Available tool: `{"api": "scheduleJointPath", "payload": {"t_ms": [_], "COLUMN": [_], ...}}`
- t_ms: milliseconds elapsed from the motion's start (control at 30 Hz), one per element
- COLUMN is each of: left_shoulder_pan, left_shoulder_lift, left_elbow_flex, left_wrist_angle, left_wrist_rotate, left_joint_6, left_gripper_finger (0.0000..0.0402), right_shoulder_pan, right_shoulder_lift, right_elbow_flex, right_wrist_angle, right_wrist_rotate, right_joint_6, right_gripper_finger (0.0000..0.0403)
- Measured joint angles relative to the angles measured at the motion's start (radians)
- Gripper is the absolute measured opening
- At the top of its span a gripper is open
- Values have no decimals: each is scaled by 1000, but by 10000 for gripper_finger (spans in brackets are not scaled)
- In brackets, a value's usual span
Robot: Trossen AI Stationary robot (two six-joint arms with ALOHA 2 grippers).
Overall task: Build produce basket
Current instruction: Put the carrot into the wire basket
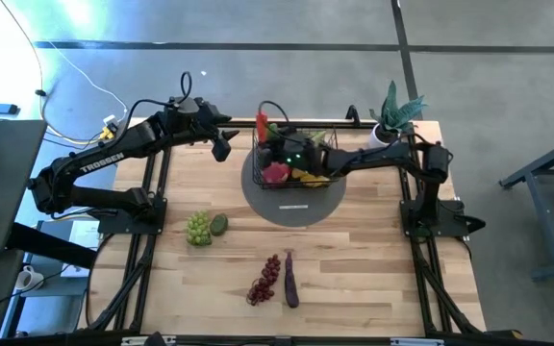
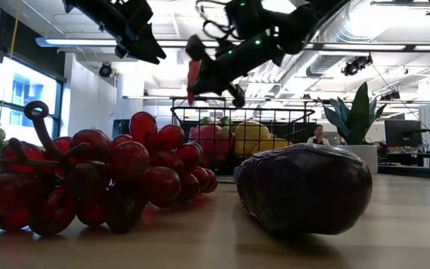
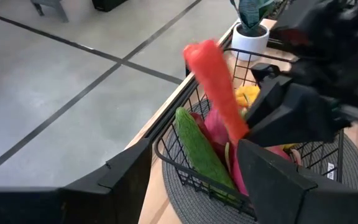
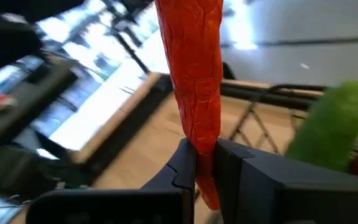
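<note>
The black wire basket [image 1: 301, 165] stands on a round grey disc [image 1: 291, 204] at the table's far middle. It holds a cucumber [image 3: 197, 146], a pink dragon fruit [image 1: 275, 173] and yellow fruit [image 1: 308, 176]. My right gripper [image 1: 271, 144] is over the basket's left end, shut on a red chili [image 1: 261, 124]. My left gripper [image 1: 223, 145] hovers open and empty just left of the basket. Green grapes [image 1: 198, 229], red grapes [image 1: 264, 279] and a purple eggplant [image 1: 290, 279] lie on the table. My right gripper pinches the red chili between its two fingers near one end [image 4: 204, 152]. The chili's long part [image 4: 194, 74] sticks out past the fingertips. The fingers reach in from the table's right, slanting down. The chili is lifted clear, above the basket's left rim [image 2: 192, 78].
A small green fruit [image 1: 219, 224] lies beside the green grapes. A potted plant [image 1: 395, 113] stands at the far right corner. Bare wooden tabletop lies between the disc and the produce near the front edge.
</note>
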Motion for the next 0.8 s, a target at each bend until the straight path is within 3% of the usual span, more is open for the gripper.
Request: {"api": "scheduleJointPath", "payload": {"t_ms": [200,800], "left_shoulder_pan": [1,1], "left_shoulder_lift": [0,0], "left_elbow_flex": [0,0], "left_wrist_angle": [0,0], "left_wrist_rotate": [-5,-23], "left_joint_6": [2,6], "left_gripper_finger": [227,227], "right_shoulder_pan": [-3,-12], "right_shoulder_lift": [13,61], "right_elbow_flex": [83,85], "right_wrist_angle": [-186,-224], "right_wrist_rotate": [34,25], "right_joint_6": [22,133], "right_gripper_finger": [12,28]}}
